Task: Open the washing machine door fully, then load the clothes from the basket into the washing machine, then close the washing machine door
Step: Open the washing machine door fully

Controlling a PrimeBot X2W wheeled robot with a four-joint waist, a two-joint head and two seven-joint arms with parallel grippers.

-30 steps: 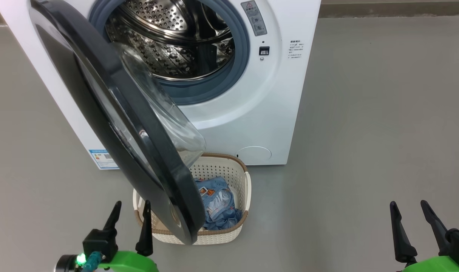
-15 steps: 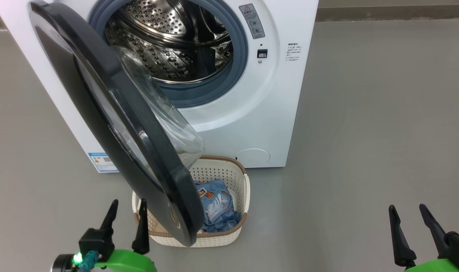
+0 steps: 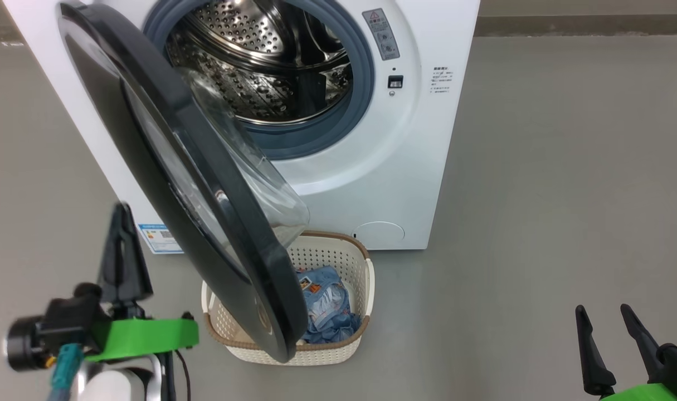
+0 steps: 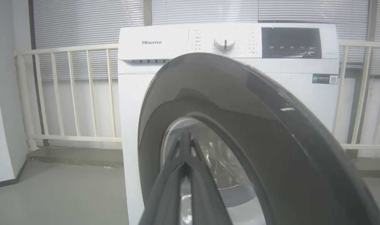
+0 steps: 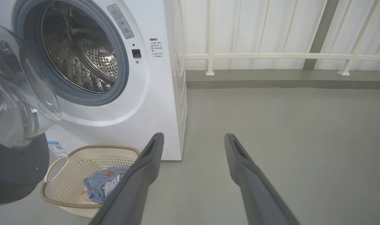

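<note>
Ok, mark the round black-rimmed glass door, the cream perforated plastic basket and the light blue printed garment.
Round black-rimmed glass door (image 3: 277, 301): head view, lower black rim.
Cream perforated plastic basket (image 3: 327, 257): head view, perforated back wall.
Light blue printed garment (image 3: 330, 303): head view, middle of the fabric.

Left tool (image 3: 121, 211): two long dark tapered fingers (image 3: 123, 262), black base block
Left wrist: bright green bracket (image 3: 149, 337), teal cable (image 3: 65, 362), black round cap (image 3: 20, 348)
Right tool (image 3: 602, 309): matching dark pointed fingers, green mount (image 3: 633, 394)
</note>
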